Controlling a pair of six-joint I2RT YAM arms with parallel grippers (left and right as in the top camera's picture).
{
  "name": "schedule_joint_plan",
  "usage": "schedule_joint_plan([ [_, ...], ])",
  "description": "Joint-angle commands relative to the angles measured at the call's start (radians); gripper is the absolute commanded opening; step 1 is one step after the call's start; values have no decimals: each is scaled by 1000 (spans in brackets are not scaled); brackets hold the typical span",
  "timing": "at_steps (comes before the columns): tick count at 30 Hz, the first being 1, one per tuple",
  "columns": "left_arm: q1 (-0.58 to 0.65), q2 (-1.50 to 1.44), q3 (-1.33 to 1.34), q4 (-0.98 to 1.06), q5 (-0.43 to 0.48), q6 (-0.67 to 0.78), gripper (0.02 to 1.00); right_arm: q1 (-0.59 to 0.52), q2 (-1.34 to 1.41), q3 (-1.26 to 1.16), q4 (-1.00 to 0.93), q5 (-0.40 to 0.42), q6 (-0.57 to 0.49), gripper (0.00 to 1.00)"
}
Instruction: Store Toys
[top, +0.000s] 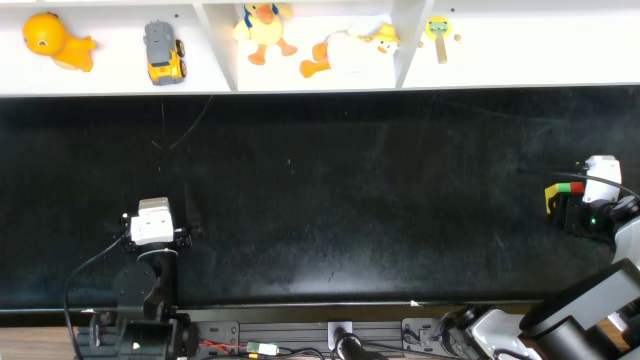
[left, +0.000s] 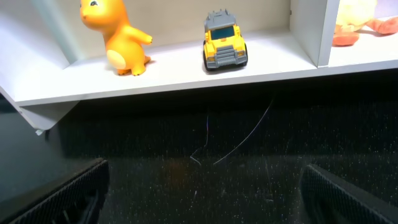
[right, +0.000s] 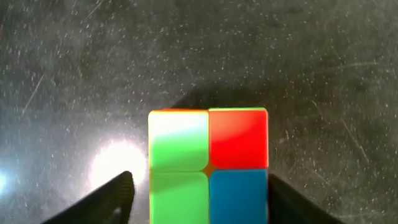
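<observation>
One cube (right: 208, 165) sits on the bench (top: 350, 190) between the spread fingers of the right pincer (right: 202, 193). Its near edge is cut off, and that arm bends low over it. The left pincer (left: 202, 199), also spread, hovers higher on a folded arm. The shelf (left: 186, 71) ahead of it holds five toys: one orange figure (left: 118, 37), one truck (left: 224, 40), two ducks (top: 265, 28) and one green toy (top: 438, 35) that is hard to make out.

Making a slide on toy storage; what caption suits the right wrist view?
Right gripper poised over a colour-tiled puzzle cube on the black tabletop, fingers open either side.
</observation>
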Motion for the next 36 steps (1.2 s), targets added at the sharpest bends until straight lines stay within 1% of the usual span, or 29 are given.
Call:
schedule_joint_plan([
  [1,-7,-10,-4,-2,10,14,998,-1,5,-18,14,-8,7,573],
  [4,-7,-10,-4,-2,10,14,998,-1,5,-27,21,2,6,503],
  [5,-7,-10,-4,-2,10,14,998,-1,5,-28,23,3,6,457],
  [7,-7,-10,-4,-2,10,14,998,-1,5,-28,26,3,6,397],
  [14,-7,-10,-4,-2,10,14,998,1,5,-28,34,3,7,351],
  [16,-7,-10,-4,-2,10,14,998,3,5,-28,42,3,8,351],
  [19,-7,-10,-4,-2,10,14,998,15,1,-28,65,4,35,336],
  [27,-7,-10,-4,-2,10,14,998,82,-41,-27,208,30,200,312],
  [31,-7,-10,-4,-2,10,14,998,141,-57,-27,235,32,230,310],
  [34,-7,-10,-4,-2,10,14,998,192,-68,-26,255,59,270,301],
  [36,-7,-10,-4,-2,10,14,998,220,-75,-23,261,65,279,297],
])
